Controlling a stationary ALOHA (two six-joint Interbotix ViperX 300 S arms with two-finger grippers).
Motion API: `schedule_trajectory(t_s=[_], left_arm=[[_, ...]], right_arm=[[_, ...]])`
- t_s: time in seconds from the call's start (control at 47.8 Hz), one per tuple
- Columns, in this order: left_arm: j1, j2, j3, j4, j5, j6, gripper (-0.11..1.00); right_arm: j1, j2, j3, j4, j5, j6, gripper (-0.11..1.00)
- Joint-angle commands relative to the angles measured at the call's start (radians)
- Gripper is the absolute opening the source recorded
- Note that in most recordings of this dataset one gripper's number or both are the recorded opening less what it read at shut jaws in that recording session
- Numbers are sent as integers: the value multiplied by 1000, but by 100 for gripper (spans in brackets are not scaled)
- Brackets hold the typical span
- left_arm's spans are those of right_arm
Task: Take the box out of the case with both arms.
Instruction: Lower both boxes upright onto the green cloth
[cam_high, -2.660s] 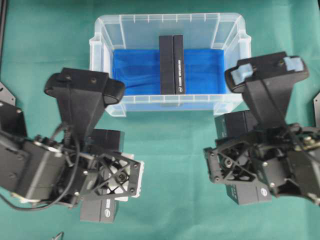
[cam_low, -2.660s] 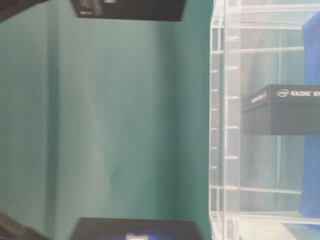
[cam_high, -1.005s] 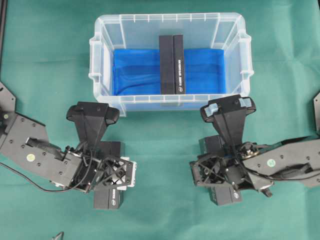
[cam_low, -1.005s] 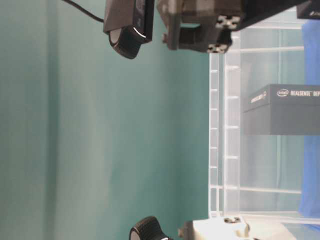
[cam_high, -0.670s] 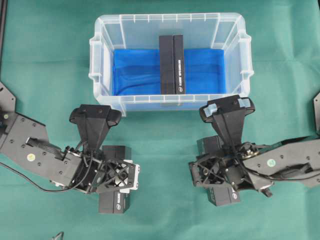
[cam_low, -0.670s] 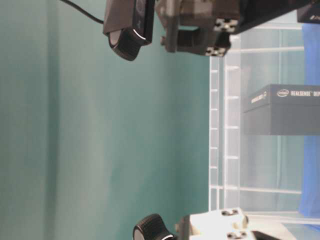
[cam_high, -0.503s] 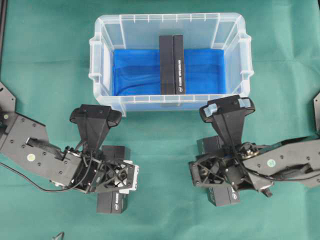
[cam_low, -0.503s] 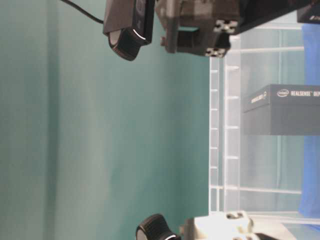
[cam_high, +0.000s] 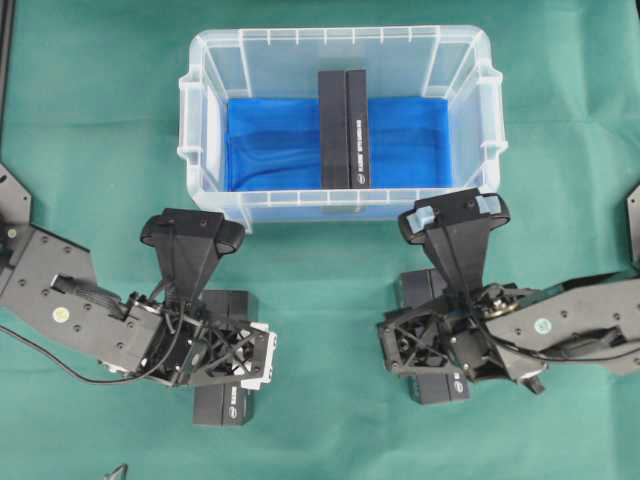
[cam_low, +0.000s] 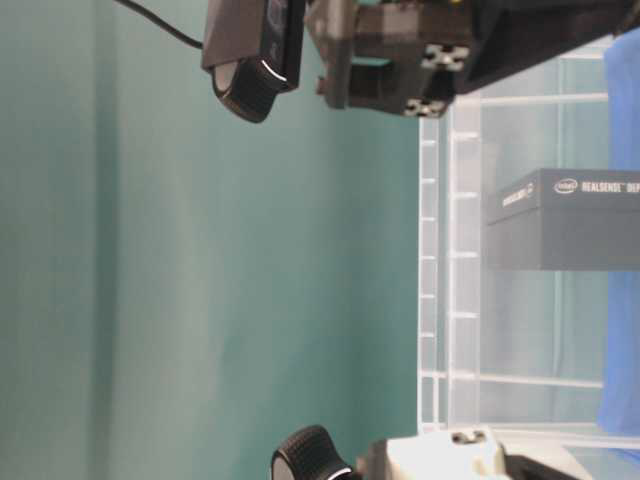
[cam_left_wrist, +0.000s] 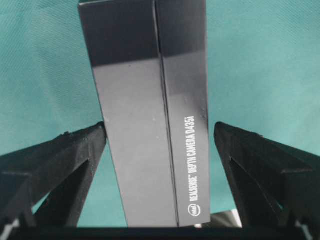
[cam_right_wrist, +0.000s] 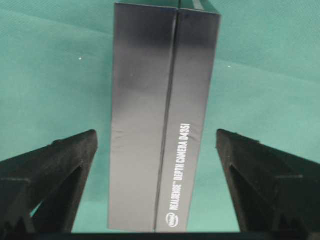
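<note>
The clear case (cam_high: 340, 36) stands at the back of the green table, with a blue liner on its bottom. A black box (cam_high: 343, 128) stands on edge in its middle and also shows through the wall in the table-level view (cam_low: 565, 220). My left gripper (cam_left_wrist: 160, 127) is open, its jaws either side of another black box (cam_left_wrist: 150, 115) lying on the table (cam_high: 222, 408). My right gripper (cam_right_wrist: 156, 132) is open too, with gaps on both sides of a third black box (cam_right_wrist: 160, 125) on the table (cam_high: 440, 388).
Both arms sit low in front of the case, the left gripper (cam_high: 222, 358) and the right gripper (cam_high: 430, 345) each about a hand's width from its front wall. Green cloth (cam_high: 330, 300) lies between them.
Both grippers have opened wider around the boxes under them. The arms and the box in the case have hardly moved.
</note>
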Motion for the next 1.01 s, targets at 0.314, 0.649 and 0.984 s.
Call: schedule_trajectory(t_s=[0.314, 0.649, 0.984], left_arm=[[2, -74, -61, 0, 67, -2, 90], [3, -126, -186, 6, 284, 2, 90], [38, -183, -272, 9, 383, 25, 89]], right_arm=[[0, -51, -81, -5, 75, -5, 93], [2, -94, -186, -12, 229, -9, 93], [-2, -120, -301, -35, 394, -37, 92]])
